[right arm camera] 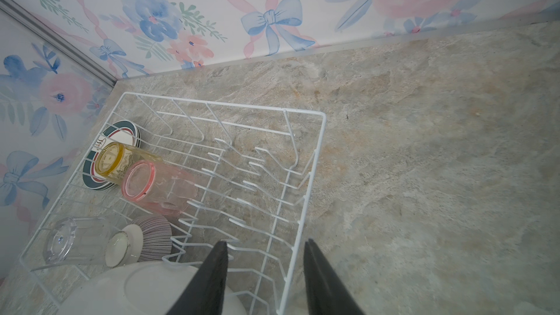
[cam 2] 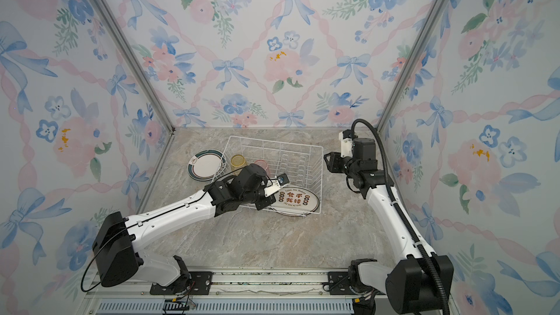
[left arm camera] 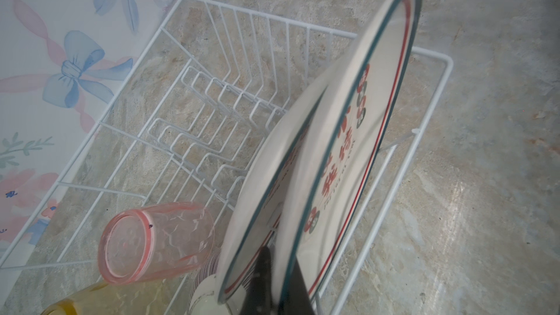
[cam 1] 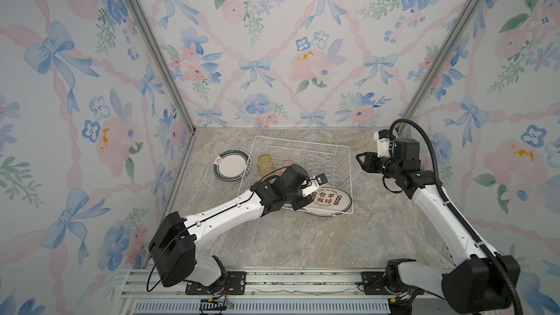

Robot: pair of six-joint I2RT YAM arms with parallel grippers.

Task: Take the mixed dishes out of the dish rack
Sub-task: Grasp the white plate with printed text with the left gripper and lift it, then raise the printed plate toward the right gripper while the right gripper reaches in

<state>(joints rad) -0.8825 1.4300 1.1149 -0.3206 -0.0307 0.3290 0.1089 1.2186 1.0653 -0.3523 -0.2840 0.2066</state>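
The left arm reached from lower left to centre, left tool [cam 1: 306,199] clamped on a tilted red-lettered plate [cam 1: 331,204] in the dish rack [cam 1: 303,142], lower right corner. At centre right, the bent right arm's right tool [cam 1: 362,162] hung open beside the rack.

Red-lettered plate [left arm camera: 357,134], pink tumbler [left arm camera: 157,243], white rack [right arm camera: 224,104]
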